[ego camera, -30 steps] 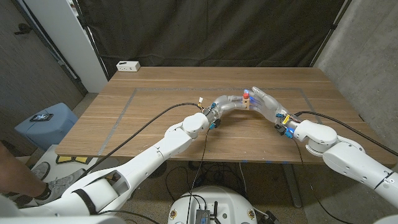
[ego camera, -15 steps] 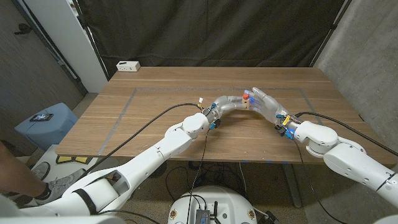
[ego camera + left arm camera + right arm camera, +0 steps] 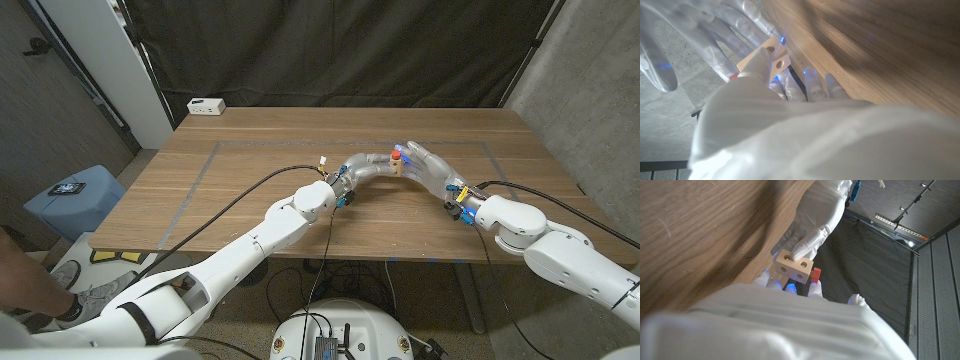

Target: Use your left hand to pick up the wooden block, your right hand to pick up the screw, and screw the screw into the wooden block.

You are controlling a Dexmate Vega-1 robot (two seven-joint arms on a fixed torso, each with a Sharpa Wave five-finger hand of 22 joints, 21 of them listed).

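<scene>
Left hand (image 3: pixel 368 166) grips the wooden block (image 3: pixel 397 166); your right hand (image 3: pixel 428 165) at its 3 o'clock is open near the red screw (image 3: pixel 397 154), seated on the block's top.

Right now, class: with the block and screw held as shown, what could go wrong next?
1. The left hand holds the wooden block above the table, apparently only by fingers; twisting may turn or drop it.
2. The red screw sits on top of the block near the right hand, plainly visible; it may go in crooked or slip free.
</scene>
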